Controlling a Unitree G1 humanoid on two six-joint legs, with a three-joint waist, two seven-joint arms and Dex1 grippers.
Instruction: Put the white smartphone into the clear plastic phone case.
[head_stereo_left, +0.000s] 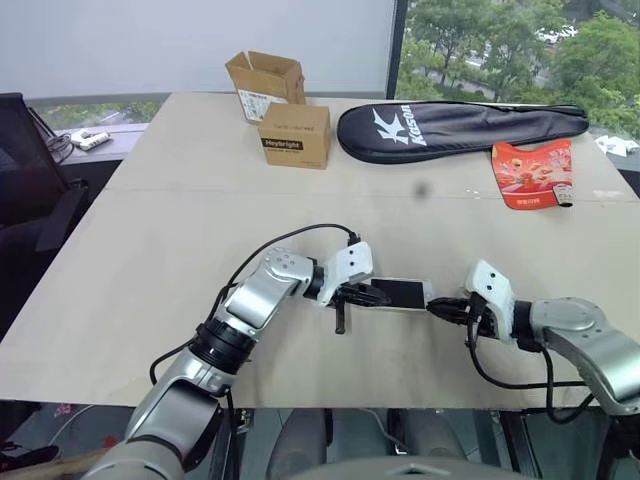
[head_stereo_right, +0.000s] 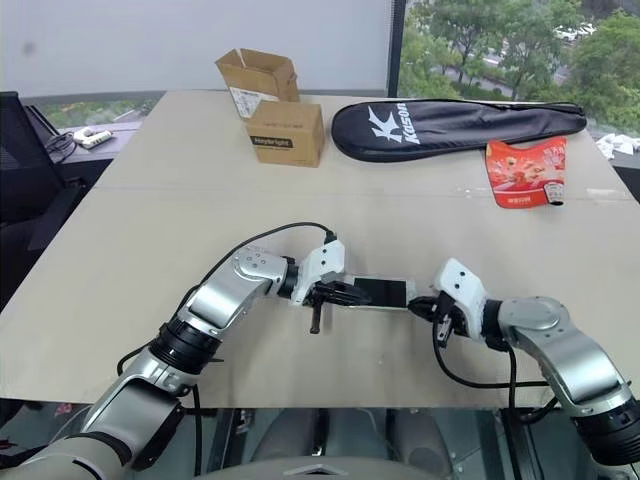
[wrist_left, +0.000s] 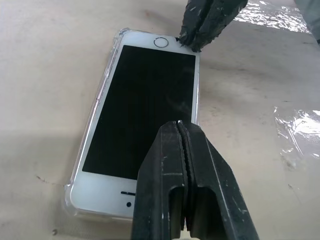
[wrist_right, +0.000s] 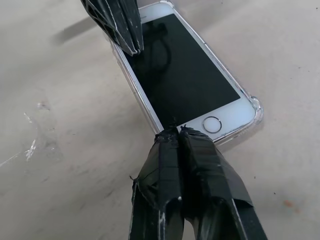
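Smartphone, white (head_stereo_left: 400, 294), lies face up on the table (head_stereo_left: 160, 260) at lower centre of the left eye view, long axis running left to right across the frame; its home-button end points toward frame right, its earpiece end toward frame left; the dark screen faces up. Around its edges sits the clear plastic phone case (wrist_left: 102, 95), its transparent rim and bumper corners showing just outside the white frame in both wrist views, so the phone lies seated in the shell. The left gripper (head_stereo_left: 368, 294) comes in from frame left with fingers pressed together, tips over the earpiece end of the screen; whether they touch the glass cannot be told. The right gripper (head_stereo_left: 446, 308) comes in from frame right, fingers likewise together, tips at the home-button corner of the phone. Toward the upper part of the frame, well apart from the phone, stand two cardboard boxes (head_stereo_left: 293, 135), a black racket bag (head_stereo_left: 460, 128) lying lengthwise, and a red snack packet (head_stereo_left: 532, 172) at upper right.
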